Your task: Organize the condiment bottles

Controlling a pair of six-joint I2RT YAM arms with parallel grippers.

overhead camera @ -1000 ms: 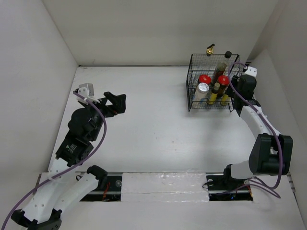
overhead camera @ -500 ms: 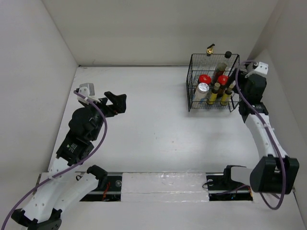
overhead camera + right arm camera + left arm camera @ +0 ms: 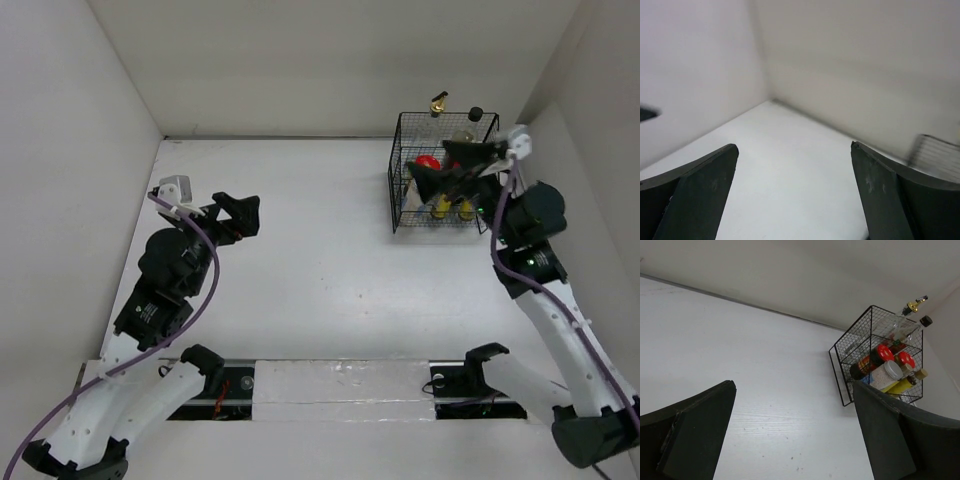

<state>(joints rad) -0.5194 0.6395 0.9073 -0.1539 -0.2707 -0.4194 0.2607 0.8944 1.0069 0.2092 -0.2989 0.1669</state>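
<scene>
The condiment bottles point(image 3: 886, 363) all stand packed together inside a black wire basket point(image 3: 852, 340), well ahead of my left hand point(image 3: 792, 386) and off to its right, near the back corner of the tabletop point(image 3: 740, 365). From that hand I can pick them out: the tall clear bottle point(image 3: 913, 305) with its gold spout pokes above the rim at the basket's far side. The dark bottle point(image 3: 925, 320) with the black cap is just beside it. The two red-lidded jars point(image 3: 884, 351) sit in the middle, and the silver-lidded jar point(image 3: 893, 370) is just nearer to me than those. The two small yellow bottles point(image 3: 903, 386) with brown caps are on the side farthest to my right. My left hand is released, its two dark fingers point(image 3: 695, 430) spread wide with only bare tabletop between them, touching nothing. My right hand point(image 3: 433, 160) is also spread wide and grasps nothing. Seen from above, it lies across the basket and hides the middle jars, so only a red lid, the yellow bottles, the gold spout and the black cap show around it. From that hand's own camera its fingers point(image 3: 900, 200) frame bare tabletop and the white walls point(image 3: 840, 60). A blurred strip of wire grid shows just off its right finger. I cannot tell how high above the bottles this hand is.
</scene>
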